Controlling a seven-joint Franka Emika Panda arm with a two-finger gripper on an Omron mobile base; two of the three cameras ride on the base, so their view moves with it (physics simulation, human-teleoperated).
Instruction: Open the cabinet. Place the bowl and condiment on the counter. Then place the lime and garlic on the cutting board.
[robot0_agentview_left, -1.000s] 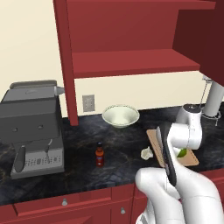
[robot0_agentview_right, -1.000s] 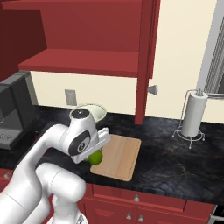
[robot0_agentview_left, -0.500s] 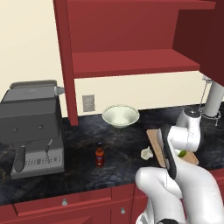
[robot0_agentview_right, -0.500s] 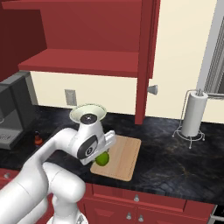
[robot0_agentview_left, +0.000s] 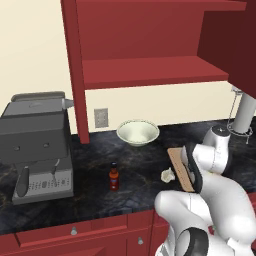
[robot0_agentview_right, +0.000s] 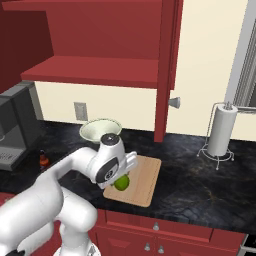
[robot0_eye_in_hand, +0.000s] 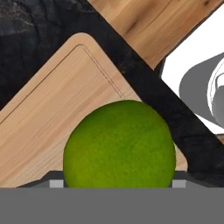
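Since a second ago my arm has carried the lime (robot0_eye_in_hand: 119, 143) from the board's near left corner further in over the cutting board (robot0_agentview_right: 143, 178); the camera has not moved. Nearest me, in the hand view, the green fruit sits big and round right between the fingers (robot0_eye_in_hand: 114, 183), whose tips show as small grey corners at either side of it. They stand spread wide around it; I cannot tell whether they touch its skin. Wood grain of the board lies under and behind the fruit, with dark stone past the board's rounded corner.

From the right base view I see the lime (robot0_agentview_right: 121, 182) low over the board's near left part, tucked under the white hand; whether it rests on the wood I cannot tell. From the left base view the board (robot0_agentview_left: 178, 165) shows as a thin edge-on strip beside my forearm, and the garlic (robot0_agentview_left: 167, 175) lies on the worktop (robot0_agentview_left: 130, 180) just beside the board's left edge, not on it.

Further left stands the condiment (robot0_agentview_left: 114, 177), upright on the dark stone, well apart from the board. Beyond it the bowl (robot0_agentview_left: 138, 132) sits on the worktop near the wall. A grey coffee machine (robot0_agentview_left: 39, 145) stands at the far left, a paper towel holder (robot0_agentview_right: 220, 131) at the far right. Above all this the cabinet (robot0_agentview_left: 150, 45) hangs with doors swung wide, shelves bare.
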